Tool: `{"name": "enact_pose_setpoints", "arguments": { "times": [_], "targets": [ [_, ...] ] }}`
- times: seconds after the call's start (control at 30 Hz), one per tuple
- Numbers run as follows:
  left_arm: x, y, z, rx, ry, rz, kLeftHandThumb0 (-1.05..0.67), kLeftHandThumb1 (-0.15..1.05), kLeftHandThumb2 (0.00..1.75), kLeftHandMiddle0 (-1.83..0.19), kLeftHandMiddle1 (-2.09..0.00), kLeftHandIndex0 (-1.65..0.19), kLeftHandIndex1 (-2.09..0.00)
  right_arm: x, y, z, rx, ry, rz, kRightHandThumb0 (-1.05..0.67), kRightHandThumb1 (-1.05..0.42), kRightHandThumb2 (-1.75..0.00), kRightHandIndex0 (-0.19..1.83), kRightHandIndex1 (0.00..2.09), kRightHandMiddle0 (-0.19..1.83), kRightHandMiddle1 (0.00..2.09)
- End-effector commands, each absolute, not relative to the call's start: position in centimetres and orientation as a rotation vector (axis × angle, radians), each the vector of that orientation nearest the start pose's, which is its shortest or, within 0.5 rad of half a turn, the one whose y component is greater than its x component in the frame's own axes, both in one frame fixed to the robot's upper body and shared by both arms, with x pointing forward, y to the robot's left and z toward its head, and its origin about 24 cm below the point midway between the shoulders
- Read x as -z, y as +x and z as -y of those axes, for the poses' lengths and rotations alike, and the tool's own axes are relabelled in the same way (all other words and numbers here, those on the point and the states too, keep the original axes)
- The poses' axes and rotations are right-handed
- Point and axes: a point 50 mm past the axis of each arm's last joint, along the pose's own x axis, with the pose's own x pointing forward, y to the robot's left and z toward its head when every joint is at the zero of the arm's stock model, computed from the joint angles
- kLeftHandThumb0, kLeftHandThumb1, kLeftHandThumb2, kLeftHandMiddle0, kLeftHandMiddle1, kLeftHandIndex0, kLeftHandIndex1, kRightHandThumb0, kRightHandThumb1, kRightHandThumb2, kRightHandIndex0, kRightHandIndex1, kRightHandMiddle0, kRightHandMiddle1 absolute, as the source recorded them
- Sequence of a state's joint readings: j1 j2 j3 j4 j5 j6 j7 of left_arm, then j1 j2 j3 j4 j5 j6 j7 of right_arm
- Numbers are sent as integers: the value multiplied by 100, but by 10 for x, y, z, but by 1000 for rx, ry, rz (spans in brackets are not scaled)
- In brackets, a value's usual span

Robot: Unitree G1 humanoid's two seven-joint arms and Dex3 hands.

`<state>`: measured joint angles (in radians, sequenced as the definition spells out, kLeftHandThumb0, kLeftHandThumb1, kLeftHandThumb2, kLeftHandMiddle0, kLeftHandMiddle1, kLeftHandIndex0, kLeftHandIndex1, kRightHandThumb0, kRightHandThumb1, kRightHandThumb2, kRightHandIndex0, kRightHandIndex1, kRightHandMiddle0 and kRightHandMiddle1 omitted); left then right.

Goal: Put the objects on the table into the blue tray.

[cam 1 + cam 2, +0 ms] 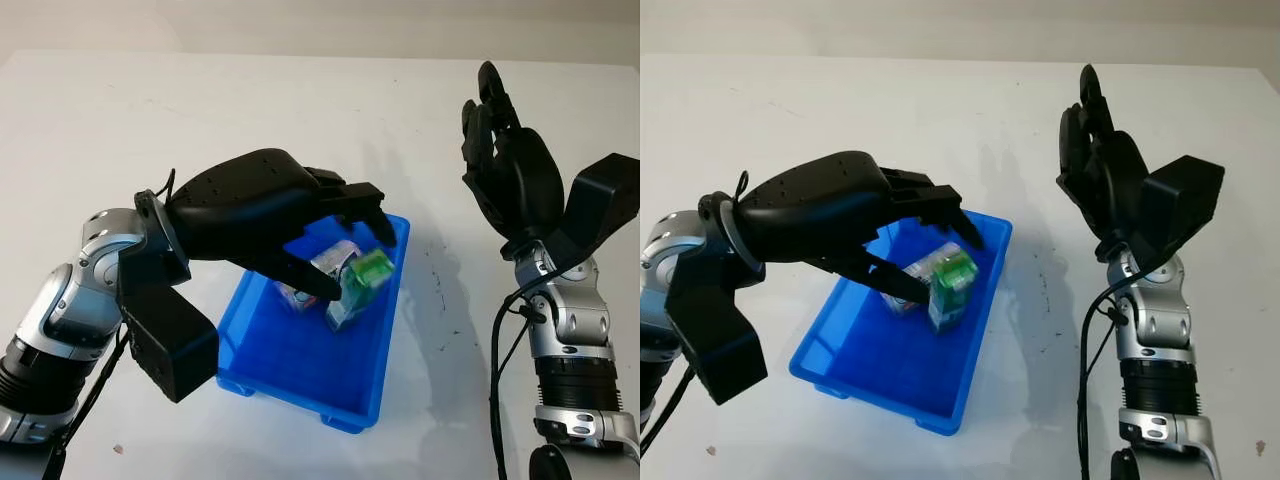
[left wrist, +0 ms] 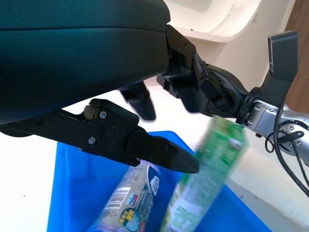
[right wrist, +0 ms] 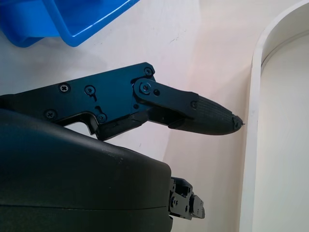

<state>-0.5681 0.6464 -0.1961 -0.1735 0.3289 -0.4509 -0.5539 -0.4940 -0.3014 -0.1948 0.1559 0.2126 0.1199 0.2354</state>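
Right over the blue tray (image 1: 372, 395) hangs the left hand (image 1: 285, 215), open with nothing in its grip. Just beneath its fingertips (image 2: 176, 158), 2 items sit inside the tray: a green carton (image 1: 358, 285) tilted against a clear plastic bottle (image 2: 126, 199). Well apart, the right hand (image 1: 510, 165) is raised above the white table (image 1: 200, 110), open too.

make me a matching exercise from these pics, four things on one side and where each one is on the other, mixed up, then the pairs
Things
1. left hand
2. right hand
3. green carton
4. clear bottle

Places
A. raised over the bare table, to the right of the blue tray, open
B. lying inside the tray beside the carton
C. over the tray, fingers around the carton's top end, jaws not clearly closed on it
D. tilted inside the tray, under black fingers

Pairs: 1-C, 2-A, 3-D, 4-B
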Motion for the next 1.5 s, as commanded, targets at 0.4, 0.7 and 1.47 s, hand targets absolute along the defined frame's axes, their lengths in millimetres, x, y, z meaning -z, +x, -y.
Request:
{"name": "enact_pose_setpoints", "arguments": {
  "times": [0.4, 0.7, 1.47],
  "targets": [
    [-250, 293, -154, 655, 816, 642, -38, 61, 125, -9, -23, 16, -73, -158, 332, 208, -128, -55, 262, -68, -105, -69, -19, 0, -19, 0],
    [-249, 324, -205, 188, 189, 548, -63, 105, 61, -11, -6, 14, -52, -156, 334, 206, -140, -49, 258, -69, -105, -68, -19, 0, -19, 0],
    [-152, 341, -234, -17, 31, 263, -77, 105, 79, 19, 0, 19, 0, -155, 343, 206, -120, -2, 256, -78, -105, -73, -19, 0, -19, 0]
  ]
}}
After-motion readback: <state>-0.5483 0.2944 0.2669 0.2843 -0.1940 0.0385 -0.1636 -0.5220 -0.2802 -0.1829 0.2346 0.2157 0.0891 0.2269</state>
